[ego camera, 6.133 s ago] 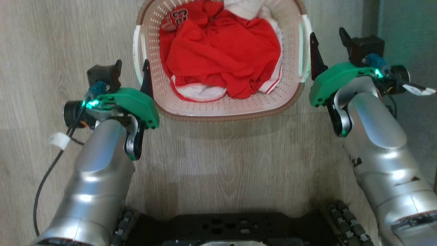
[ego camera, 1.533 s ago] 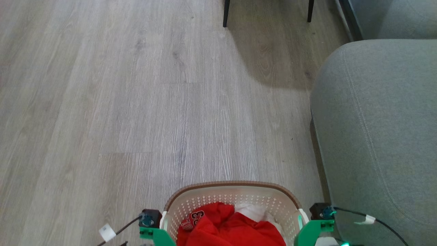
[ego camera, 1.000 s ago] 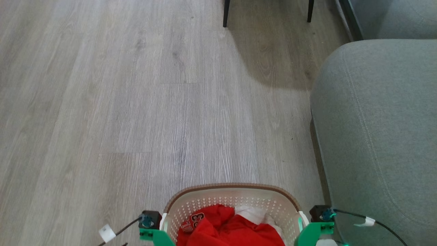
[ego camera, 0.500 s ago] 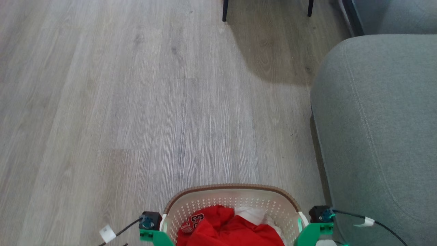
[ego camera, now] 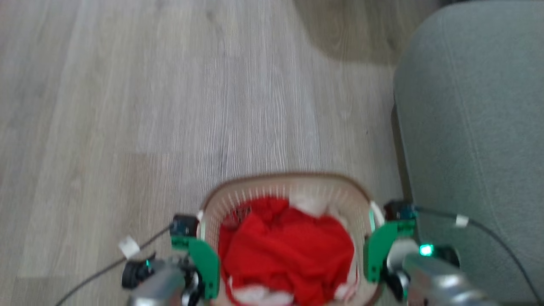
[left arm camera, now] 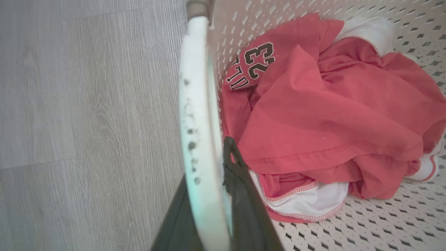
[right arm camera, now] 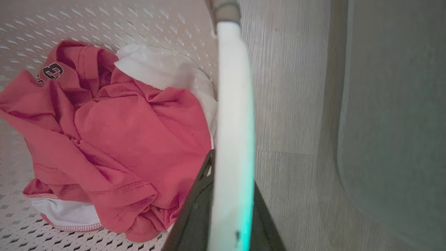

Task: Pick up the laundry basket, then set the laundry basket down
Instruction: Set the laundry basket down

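Observation:
The laundry basket (ego camera: 289,183) is cream, perforated and brown-rimmed, at the bottom middle of the blurred head view, with red clothes (ego camera: 289,244) and white ones inside. My left gripper (ego camera: 199,225) is at its left side and my right gripper (ego camera: 376,221) at its right side. In the left wrist view the left gripper (left arm camera: 209,169) is shut on the basket's white left handle (left arm camera: 195,104), one finger inside the wall and one outside. The right gripper (right arm camera: 232,174) is likewise shut on the white right handle (right arm camera: 233,87). I cannot tell whether the basket touches the floor.
A grey sofa (ego camera: 476,127) stands close along the basket's right side, with a narrow strip of floor (right arm camera: 289,104) between them. Grey wood-look floor (ego camera: 170,106) stretches ahead and to the left. Thin cables (ego camera: 97,272) trail from both wrists.
The camera has tilted down, so the basket and both arms sit higher in the picture. Six seconds ago both grippers stood open beside the handles; now each is shut on one.

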Motion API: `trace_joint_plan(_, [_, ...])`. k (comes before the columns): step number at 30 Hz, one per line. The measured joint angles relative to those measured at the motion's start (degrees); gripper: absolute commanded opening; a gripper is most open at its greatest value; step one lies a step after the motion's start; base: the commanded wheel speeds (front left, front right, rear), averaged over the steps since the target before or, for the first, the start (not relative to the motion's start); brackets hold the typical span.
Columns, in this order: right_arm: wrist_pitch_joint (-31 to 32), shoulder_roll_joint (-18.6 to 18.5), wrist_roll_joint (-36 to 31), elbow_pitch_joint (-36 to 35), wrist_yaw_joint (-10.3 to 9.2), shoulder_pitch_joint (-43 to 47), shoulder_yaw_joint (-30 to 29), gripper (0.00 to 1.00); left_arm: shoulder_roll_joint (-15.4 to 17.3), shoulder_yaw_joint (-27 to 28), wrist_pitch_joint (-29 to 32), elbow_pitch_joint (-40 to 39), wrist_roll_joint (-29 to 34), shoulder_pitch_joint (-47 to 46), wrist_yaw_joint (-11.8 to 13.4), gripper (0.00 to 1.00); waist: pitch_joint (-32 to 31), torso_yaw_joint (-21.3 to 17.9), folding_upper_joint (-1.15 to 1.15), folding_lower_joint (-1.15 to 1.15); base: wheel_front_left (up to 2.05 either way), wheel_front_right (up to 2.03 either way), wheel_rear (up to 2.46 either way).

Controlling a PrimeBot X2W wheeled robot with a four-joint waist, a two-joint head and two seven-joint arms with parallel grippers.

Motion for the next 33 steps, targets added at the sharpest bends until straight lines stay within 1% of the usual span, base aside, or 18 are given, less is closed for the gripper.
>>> trace_joint_plan(9, [-2.44,-0.03,-1.57,1.26,0.0,-11.14,-0.22,0.0,0.0,0.38,-2.53,0.86,0.01,-10.25,0.01,0.0,9.45,-0.04,0.0,0.01,0.0,0.0,0.0])
trace_joint_plan(15, [-3.35,-0.48,-4.56,1.66,0.0,-18.49,-2.6,0.0,0.0,0.65,-4.05,1.18,0.07,-17.7,0.22,0.0,17.17,0.25,0.0,0.01,0.0,0.0,0.0])
trace_joint_plan(16, [-3.35,-0.48,-4.56,1.66,0.0,-18.49,-2.6,0.0,0.0,0.65,-4.05,1.18,0.07,-17.7,0.22,0.0,17.17,0.25,0.0,0.01,0.0,0.0,0.0])
trace_joint_plan(26, [-4.28,-2.31,-11.93,1.59,0.0,-27.39,-9.29,0.0,-0.2,0.68,-5.92,0.9,0.11,-27.67,0.43,0.0,30.69,1.16,0.0,0.01,0.0,0.0,0.0])
trace_joint_plan(30, [-4.34,-2.68,-15.18,1.56,0.0,-29.43,-12.24,0.0,-0.27,0.6,-6.2,0.9,0.18,-30.45,0.44,0.0,35.53,1.57,0.0,0.01,0.0,0.0,0.0])
trace_joint_plan(31, [-4.46,-2.74,-16.78,1.48,0.0,-29.97,-13.69,0.0,-0.27,0.58,-6.61,0.89,0.16,-31.27,0.45,0.0,37.62,1.77,0.0,0.01,0.0,0.0,0.0])
trace_joint_plan(33, [-4.71,-2.74,-18.47,1.43,0.0,-30.08,-15.23,0.0,-0.27,0.49,-6.67,0.76,0.16,-31.79,0.51,0.0,39.39,1.96,0.0,0.01,0.0,0.0,0.0])
